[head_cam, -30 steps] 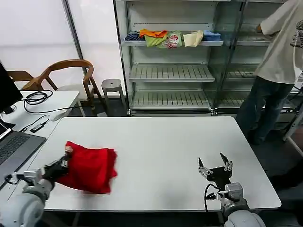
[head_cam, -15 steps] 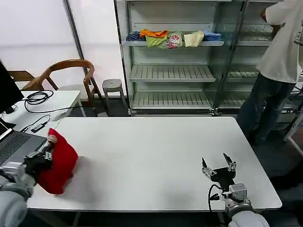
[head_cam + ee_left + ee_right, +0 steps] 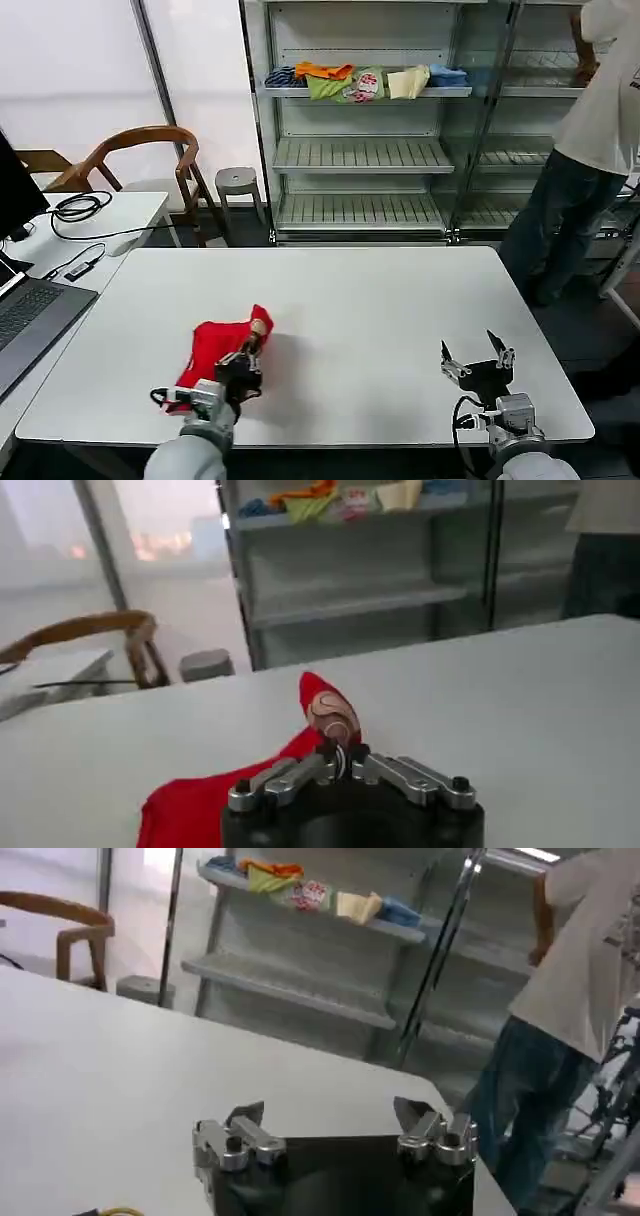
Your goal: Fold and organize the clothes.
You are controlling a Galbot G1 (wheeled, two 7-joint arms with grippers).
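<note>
The red T-shirt (image 3: 215,347) lies bunched on the white counter (image 3: 360,300), near the front-left edge. Its long axis runs from the front-left up to a raised point at the back-right. The left gripper (image 3: 243,362) has its jaws closed on that raised fabric. The right gripper (image 3: 478,362) hovers over the counter's front-right, jaws wide and empty, well apart from the T-shirt

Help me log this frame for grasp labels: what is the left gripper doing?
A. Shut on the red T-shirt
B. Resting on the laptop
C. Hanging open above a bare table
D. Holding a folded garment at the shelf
A: the left gripper has its jaws pinched together on a fold of the red T-shirt over the white table.
</note>
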